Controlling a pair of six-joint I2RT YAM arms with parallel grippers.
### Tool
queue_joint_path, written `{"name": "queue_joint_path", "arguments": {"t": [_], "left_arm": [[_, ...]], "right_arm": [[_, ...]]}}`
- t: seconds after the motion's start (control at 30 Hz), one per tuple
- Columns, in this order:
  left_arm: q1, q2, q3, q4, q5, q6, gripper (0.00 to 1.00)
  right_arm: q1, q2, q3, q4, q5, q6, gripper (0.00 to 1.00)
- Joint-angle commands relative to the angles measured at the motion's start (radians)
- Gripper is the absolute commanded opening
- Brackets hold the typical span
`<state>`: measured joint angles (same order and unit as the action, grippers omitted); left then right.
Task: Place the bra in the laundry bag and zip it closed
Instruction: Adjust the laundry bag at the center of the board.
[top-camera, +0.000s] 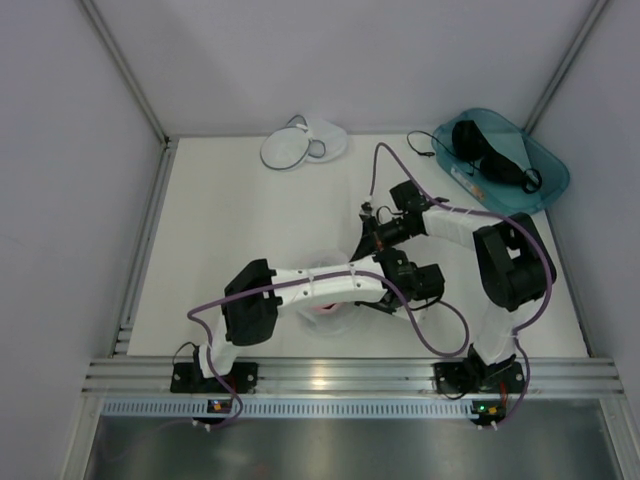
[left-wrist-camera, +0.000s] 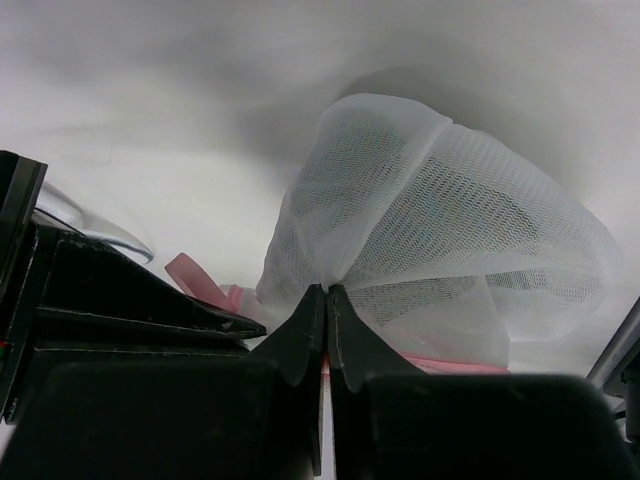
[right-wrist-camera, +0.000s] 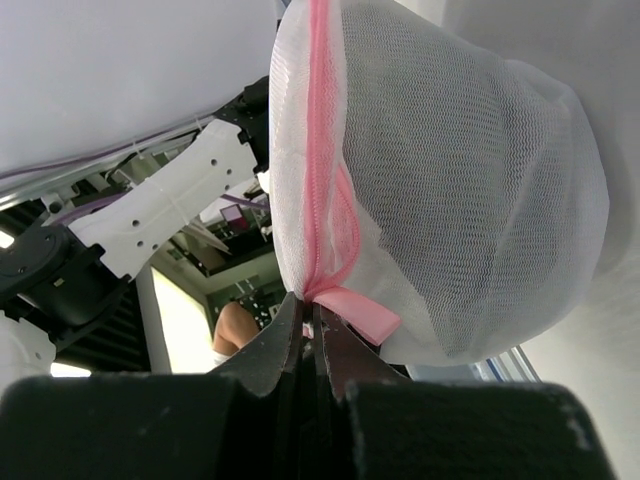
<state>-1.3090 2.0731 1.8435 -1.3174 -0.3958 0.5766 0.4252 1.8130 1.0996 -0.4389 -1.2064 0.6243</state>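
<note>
The black bra (top-camera: 488, 158) lies in a teal bin at the back right, away from both arms. A round white mesh laundry bag (top-camera: 300, 146) with a thin grey rim rests at the back centre, untouched. Both grippers hold a different mesh bag with a pink zip rim (right-wrist-camera: 440, 180), raised over the middle of the table (top-camera: 328, 308). My left gripper (left-wrist-camera: 327, 290) (top-camera: 385, 298) is shut on a bunched pinch of its white mesh (left-wrist-camera: 440, 220). At the end of the zip, by the flat pink tab (right-wrist-camera: 362, 312), my right gripper (right-wrist-camera: 312, 300) (top-camera: 368, 240) is shut.
The teal bin (top-camera: 548, 188) stands against the right wall. Grey walls close in the table on the left, back and right. Purple cables loop around both arms above the table's middle. A metal rail runs along the near edge.
</note>
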Motion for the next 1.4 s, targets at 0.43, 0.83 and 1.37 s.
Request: {"name": "queue_joint_path", "arguments": {"t": [0.43,0.83,1.37], "left_arm": [[-0.045,-0.036,0.03,-0.157,0.029,-0.018,0.26],[0.027,0.001,0.109,-0.171,-0.048,0.063,0.31],[0.045,0.024,0.132,-0.189,-0.026,0.085,0.34]], "right_arm": [[-0.032,-0.014,0.08,0.017,0.01,-0.066,0.0],[-0.031,-0.018,0.066,-0.024,-0.007,-0.074,0.0],[-0.031,-0.029,0.059,-0.02,-0.033,-0.055,0.0]]}}
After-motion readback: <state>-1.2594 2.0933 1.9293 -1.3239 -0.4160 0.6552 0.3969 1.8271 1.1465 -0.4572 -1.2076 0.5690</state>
